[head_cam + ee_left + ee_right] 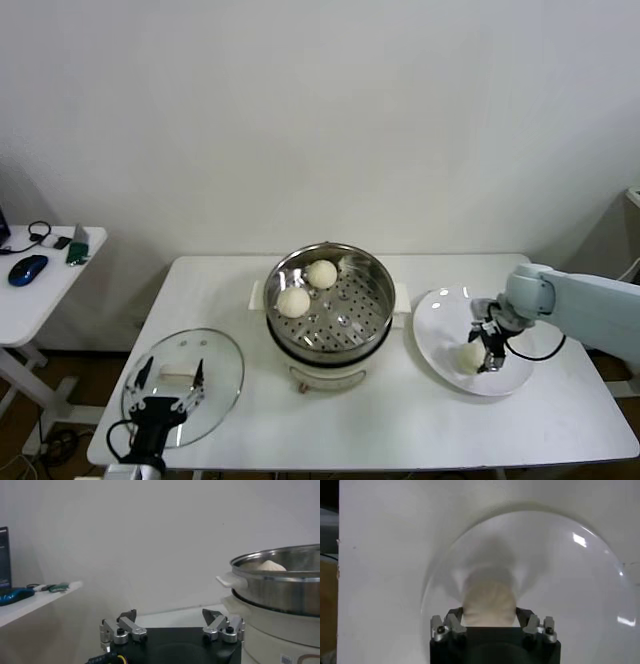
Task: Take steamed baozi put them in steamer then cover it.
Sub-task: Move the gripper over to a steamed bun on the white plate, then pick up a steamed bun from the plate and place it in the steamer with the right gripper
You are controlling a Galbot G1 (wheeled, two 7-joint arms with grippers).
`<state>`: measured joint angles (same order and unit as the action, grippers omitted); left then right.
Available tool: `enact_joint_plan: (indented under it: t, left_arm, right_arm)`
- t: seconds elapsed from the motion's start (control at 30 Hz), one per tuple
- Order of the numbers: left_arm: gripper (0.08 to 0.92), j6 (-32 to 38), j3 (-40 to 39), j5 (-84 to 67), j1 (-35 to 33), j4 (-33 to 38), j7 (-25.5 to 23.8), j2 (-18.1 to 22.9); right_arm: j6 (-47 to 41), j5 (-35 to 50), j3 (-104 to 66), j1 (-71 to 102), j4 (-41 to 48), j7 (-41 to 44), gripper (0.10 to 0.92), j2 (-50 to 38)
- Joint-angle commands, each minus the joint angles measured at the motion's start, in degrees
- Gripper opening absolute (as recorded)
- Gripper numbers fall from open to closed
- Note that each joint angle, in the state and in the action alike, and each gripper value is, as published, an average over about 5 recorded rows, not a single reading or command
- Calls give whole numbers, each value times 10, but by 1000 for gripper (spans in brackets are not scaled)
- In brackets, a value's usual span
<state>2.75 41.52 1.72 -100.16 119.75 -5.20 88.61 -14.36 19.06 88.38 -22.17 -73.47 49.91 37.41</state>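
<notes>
The steamer (383, 272) stands mid-table on its white pot base and also shows in the left wrist view (280, 592). Two baozi (321, 273) (293, 301) lie in it. My right gripper (488, 350) is down on the white plate (440, 325), closing on the last baozi (488, 597), with a finger on each side of it. My left gripper (170, 378) hangs open and empty over the glass cover (215, 370), which lies flat at the table's front left.
A small side table (40, 290) at the far left holds a blue mouse (27, 268), a black cable and a small green board. The steamer's base handles stick out sideways (231, 580). The plate (560, 580) lies on the table's right side.
</notes>
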Motion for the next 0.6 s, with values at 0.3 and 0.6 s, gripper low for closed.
enact_joint_plan:
  t: [0.3,0.6]
  left_arm:
    - [823,-3,-1,8,0,4,-2,5]
    - [823,-4,3,8,4,2,-1,0]
  right_arm:
    - [127,-21,125,-254,-23,77,687,63]
    - [257,-30,93,-427,-53,117,687,165]
